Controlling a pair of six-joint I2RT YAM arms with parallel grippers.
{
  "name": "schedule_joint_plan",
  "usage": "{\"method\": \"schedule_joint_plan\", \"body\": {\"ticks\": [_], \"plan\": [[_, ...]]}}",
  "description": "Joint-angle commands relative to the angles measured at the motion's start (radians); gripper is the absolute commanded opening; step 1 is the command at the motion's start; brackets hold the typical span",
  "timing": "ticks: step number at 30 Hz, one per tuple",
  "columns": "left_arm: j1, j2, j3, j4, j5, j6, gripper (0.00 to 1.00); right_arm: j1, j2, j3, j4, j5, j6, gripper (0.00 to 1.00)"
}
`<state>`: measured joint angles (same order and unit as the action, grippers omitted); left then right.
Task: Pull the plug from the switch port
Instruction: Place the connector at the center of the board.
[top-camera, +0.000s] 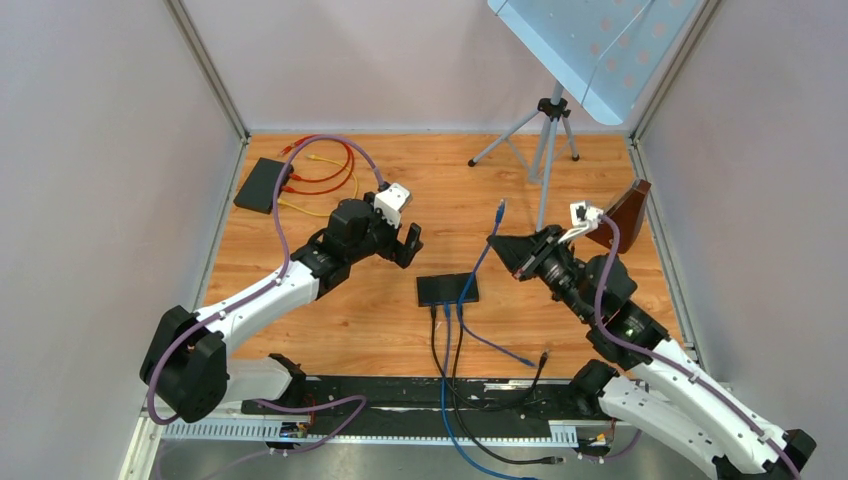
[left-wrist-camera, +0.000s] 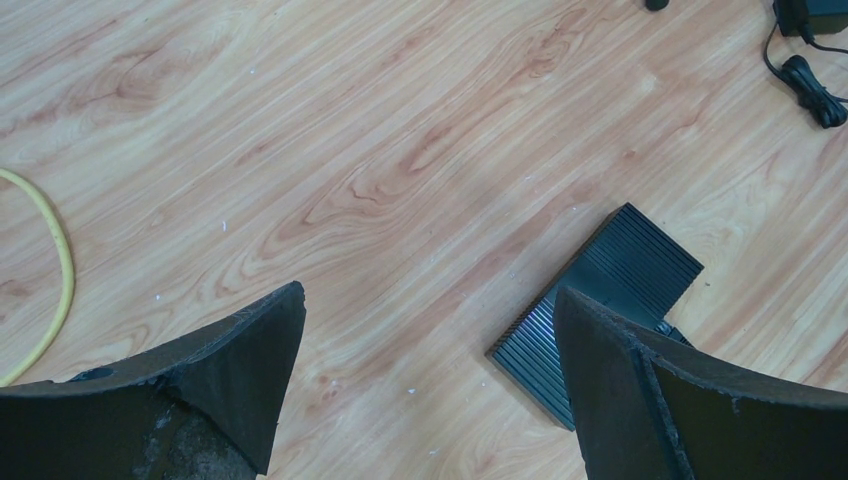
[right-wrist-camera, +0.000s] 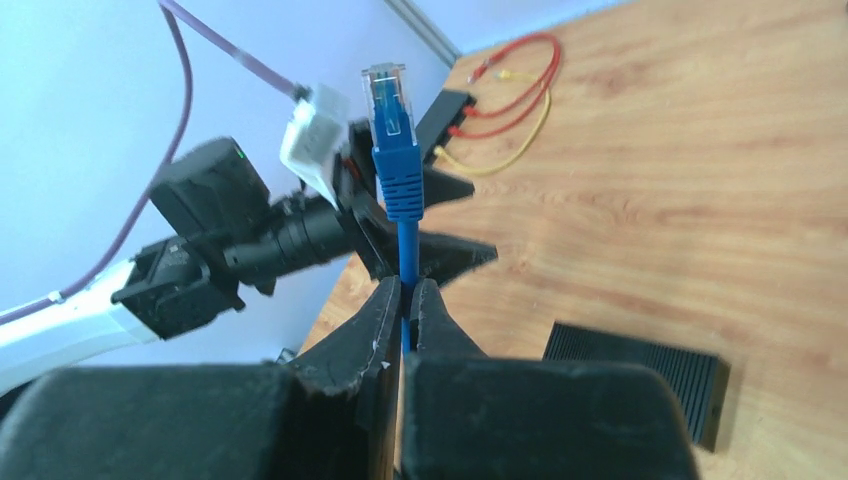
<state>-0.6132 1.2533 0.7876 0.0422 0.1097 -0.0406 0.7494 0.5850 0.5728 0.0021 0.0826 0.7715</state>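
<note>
Wooden desk (top-camera: 360, 330) carries the switch (top-camera: 447, 289) at its middle. The right end effector (right-wrist-camera: 405, 300) pinches the blue cable (right-wrist-camera: 405, 245) just below the plug (right-wrist-camera: 388, 110), which is held in the air clear of the switch. The left end effector (left-wrist-camera: 430, 330) is spread and empty. With the plug out, a further pull would not drag the switch, but the thin cable could slip. The plug's long axis follows the cable, and its tip points toward the desk's far side.

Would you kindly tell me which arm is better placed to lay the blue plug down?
Right: the right pincer is shut on the blue cable below the plug, held clear of the switch. The left pincer hangs open and empty.
</note>
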Motion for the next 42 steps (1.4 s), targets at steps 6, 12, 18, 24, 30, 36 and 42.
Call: {"method": "schedule_joint_plan", "body": {"ticks": [6,12,18,24,30,36,42], "plan": [[0.003,-0.016,0.012,0.022,-0.015,-0.008,1.0,-0.01,0.134,0.419,-0.317,0.104,-0.427,0.0],[0.003,-0.012,0.014,0.014,-0.014,0.002,1.0,-0.042,0.198,0.526,-0.484,0.202,-0.45,0.0],[0.004,0.01,0.033,-0.003,0.013,0.009,1.0,-0.135,0.311,0.584,-0.622,0.107,-0.357,0.0],[0.004,0.015,0.038,-0.013,0.025,0.011,1.0,-0.224,0.437,0.541,-0.611,0.037,-0.33,0.0],[0.004,0.02,0.038,-0.023,0.044,0.011,1.0,-0.403,0.595,0.466,-0.421,-0.196,-0.402,0.0],[0.004,0.02,0.029,-0.03,0.066,0.012,1.0,-0.432,0.837,0.534,-0.386,-0.294,-0.398,0.0],[0.004,0.023,0.039,-0.06,0.086,0.018,1.0,-0.432,0.959,0.556,-0.314,-0.221,-0.352,0.0]]}}
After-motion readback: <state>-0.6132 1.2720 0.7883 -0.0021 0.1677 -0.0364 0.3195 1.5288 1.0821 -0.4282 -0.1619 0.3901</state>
